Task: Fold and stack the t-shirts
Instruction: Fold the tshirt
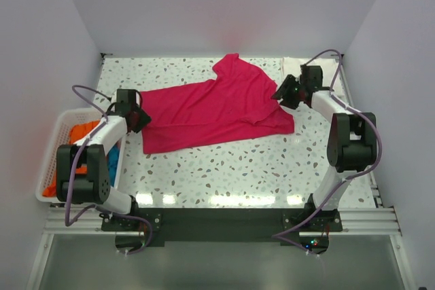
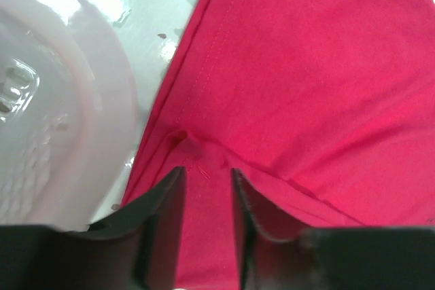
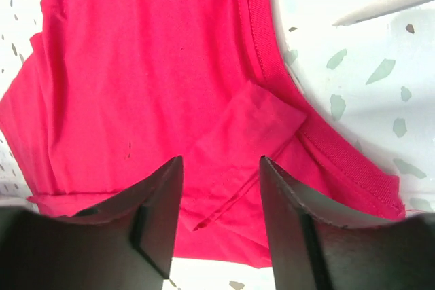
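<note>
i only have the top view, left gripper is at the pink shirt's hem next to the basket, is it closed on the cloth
Observer: No. The left wrist view shows the left gripper with a gap between its fingers, and the pink t-shirt lying in that gap.
Operator: and the right one
Observer: The right gripper is open wider, with one finger on each side of a small folded flap of the shirt.
Operator: where's the collar from there
Observer: The ribbed collar band runs just right of that flap, and bare table lies beyond it.
</note>
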You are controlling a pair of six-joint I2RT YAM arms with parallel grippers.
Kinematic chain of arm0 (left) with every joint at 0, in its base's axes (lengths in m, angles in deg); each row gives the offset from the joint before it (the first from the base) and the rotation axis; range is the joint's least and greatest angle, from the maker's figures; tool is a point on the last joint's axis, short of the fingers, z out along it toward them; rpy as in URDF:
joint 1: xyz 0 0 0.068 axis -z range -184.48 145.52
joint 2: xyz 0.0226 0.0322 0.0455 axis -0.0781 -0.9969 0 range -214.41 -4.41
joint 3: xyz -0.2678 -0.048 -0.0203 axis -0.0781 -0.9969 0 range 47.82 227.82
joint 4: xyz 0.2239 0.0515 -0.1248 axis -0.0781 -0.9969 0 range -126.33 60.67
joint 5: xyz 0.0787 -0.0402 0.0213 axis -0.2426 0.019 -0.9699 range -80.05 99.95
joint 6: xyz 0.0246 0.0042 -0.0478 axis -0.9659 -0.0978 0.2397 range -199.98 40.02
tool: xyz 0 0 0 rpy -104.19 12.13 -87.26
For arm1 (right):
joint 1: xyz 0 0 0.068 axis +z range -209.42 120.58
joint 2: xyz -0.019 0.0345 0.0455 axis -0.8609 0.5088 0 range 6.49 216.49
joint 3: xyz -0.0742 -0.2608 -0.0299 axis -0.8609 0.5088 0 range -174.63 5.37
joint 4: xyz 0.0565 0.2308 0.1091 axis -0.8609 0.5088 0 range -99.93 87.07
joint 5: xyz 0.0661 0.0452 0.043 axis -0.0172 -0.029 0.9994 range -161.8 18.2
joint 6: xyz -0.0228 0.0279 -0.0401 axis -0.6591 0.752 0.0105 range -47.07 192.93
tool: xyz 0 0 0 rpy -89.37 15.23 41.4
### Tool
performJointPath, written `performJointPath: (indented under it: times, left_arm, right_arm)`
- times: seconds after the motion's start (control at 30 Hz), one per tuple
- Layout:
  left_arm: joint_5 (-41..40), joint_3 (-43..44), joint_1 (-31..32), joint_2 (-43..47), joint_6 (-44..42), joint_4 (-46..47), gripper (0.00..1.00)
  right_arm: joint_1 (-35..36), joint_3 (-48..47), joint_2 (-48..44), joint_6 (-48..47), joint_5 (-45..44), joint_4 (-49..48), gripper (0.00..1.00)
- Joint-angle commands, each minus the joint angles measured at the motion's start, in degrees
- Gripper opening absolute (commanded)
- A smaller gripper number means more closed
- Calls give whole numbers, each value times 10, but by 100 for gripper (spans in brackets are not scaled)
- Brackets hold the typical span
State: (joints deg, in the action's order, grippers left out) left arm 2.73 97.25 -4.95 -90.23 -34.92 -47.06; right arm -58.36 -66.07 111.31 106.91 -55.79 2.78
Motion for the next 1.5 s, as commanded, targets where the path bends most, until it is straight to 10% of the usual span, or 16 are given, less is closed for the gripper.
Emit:
performJointPath:
  times: [0.0, 0.17, 0.6, 0.93, 1.13, 1.47]
  left_arm:
    - [-27, 21, -15, 20, -5, -12, 46]
    - [-18, 0, -16, 75, -15, -16, 64]
    - [-8, -110, 85, 123, 4, 15, 40]
    - [-30, -138, 112, 102, 13, 22, 35]
    - [-45, -150, 112, 94, 13, 20, 33]
    - [-59, -161, 112, 89, 20, 15, 29]
  right_arm:
    - [0, -31, -14, -26, -7, 6, 55]
    - [43, -13, -63, -52, -62, 46, 56]
    - [158, 125, -87, 2, -131, -42, 50]
    - [181, 82, -20, 21, -143, -51, 46]
    - [182, 44, -2, 19, -149, -37, 16]
    - [192, -81, 71, -15, -136, 11, 12]
